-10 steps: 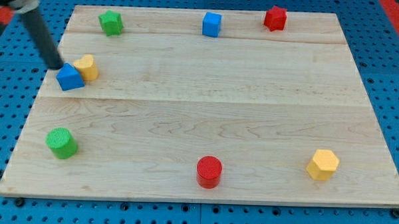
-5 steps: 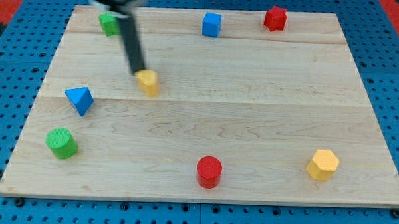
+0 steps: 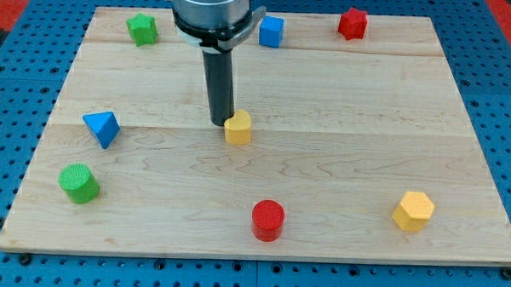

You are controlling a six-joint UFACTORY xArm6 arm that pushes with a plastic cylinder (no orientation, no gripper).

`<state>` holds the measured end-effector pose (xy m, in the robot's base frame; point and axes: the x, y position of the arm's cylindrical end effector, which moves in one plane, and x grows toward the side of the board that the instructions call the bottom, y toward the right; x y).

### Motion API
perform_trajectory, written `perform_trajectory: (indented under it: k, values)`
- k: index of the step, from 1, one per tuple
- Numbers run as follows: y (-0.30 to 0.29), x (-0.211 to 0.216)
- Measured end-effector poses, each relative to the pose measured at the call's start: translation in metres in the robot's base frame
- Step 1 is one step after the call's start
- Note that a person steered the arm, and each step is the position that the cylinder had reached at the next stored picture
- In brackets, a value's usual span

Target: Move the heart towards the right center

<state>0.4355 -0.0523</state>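
Our rod ends in my tip [image 3: 220, 123], which touches the yellow heart [image 3: 237, 127] on its ten o'clock side. We carry no pincer, so there is nothing released or clenched to report. The yellow heart sits on the wooden table [image 3: 341, 146] slightly toward nine o'clock of the table's centre, well apart from every other block. At nine o'clock from the heart lies the blue triangular block [image 3: 102, 127], and at about eight o'clock the green cylinder [image 3: 78, 182]. The red cylinder [image 3: 268, 220] stands at about five o'clock from the heart, the yellow hexagonal block [image 3: 412, 210] at about four o'clock near the table's edge. Along the twelve o'clock edge we see the green star-like block [image 3: 142, 28], the blue cube [image 3: 271, 31] and the red star-like block [image 3: 352, 23]
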Motion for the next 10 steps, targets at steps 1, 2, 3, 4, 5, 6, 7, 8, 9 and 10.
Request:
perform_trajectory:
  k: [1, 2, 3, 4, 5, 6, 7, 8, 9, 10]
  values:
    - [-0.015, 0.008]
    - [0.072, 0.029]
    - [0.122, 0.043]
    - [0.176, 0.016]
    - [0.137, 0.025]
    - [0.096, 0.024]
    - [0.100, -0.001]
    - [0.099, -0.004]
    - [0.085, -0.029]
    - [0.203, -0.017]
